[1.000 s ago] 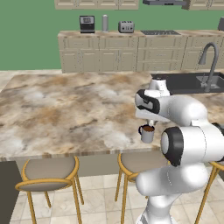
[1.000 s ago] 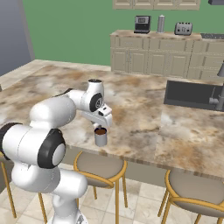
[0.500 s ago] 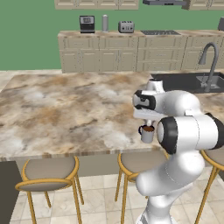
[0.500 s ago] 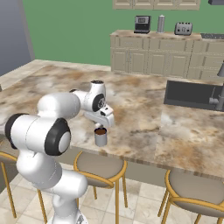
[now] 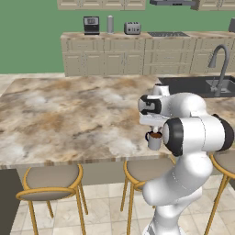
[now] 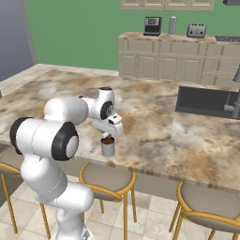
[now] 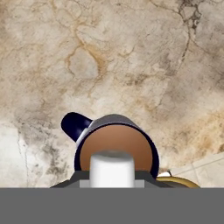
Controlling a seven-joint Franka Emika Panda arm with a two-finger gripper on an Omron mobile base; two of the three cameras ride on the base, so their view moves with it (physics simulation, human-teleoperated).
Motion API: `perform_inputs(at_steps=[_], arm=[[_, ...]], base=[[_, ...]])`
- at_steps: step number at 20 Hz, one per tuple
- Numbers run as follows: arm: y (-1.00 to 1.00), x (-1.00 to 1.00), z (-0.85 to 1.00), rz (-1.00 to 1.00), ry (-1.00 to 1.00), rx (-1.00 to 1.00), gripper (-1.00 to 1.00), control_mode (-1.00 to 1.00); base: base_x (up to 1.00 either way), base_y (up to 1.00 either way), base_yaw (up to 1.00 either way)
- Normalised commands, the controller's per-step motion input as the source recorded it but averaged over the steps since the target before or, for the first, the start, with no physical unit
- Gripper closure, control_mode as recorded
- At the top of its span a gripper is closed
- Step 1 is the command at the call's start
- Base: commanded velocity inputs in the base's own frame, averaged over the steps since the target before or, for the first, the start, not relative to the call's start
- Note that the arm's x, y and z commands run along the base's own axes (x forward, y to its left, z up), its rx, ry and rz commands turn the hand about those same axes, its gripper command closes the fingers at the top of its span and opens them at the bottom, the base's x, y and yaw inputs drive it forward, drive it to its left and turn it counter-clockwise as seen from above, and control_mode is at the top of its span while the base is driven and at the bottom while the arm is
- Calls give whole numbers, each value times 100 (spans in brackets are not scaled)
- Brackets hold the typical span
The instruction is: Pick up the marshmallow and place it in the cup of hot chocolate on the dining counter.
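View from beside the stools, near to far, with the mug as landmark. Three round stools (image 5: 50,181) stand nearest, below the desk's thick edge. One cup of hot chocolate (image 5: 154,140), a grey handled mug of brown liquid, sits on the marbled dining desk (image 5: 69,119) close to that edge. Directly above the mug hangs the end effector (image 7: 112,183), its fingers clamped together on one marshmallow (image 7: 112,169), a white stubby cylinder poised over the liquid. The marshmallow is judged very light, soft and compressible, best pinched across its curved sides, as here; the mug is rigid and would spill if knocked. Beyond the mug lies one dark sink (image 5: 195,85) with one faucet (image 5: 219,59). Farthest, on the rear cabinets, stand one coffee machine (image 5: 91,25) and one toaster (image 5: 132,28).
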Motion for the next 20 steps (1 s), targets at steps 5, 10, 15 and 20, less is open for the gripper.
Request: perform_inputs(at_steps=[5,10,15,20], arm=[[0,0,-5,0,1,0,100,-100],[0,0,-9,0,1,0,100,-100],[0,0,-8,0,1,0,-100,-100],[-8,-2,0,-3,0,0,-100,-100]], base=[[0,0,0],[0,0,0],[0,0,0],[0,0,0]])
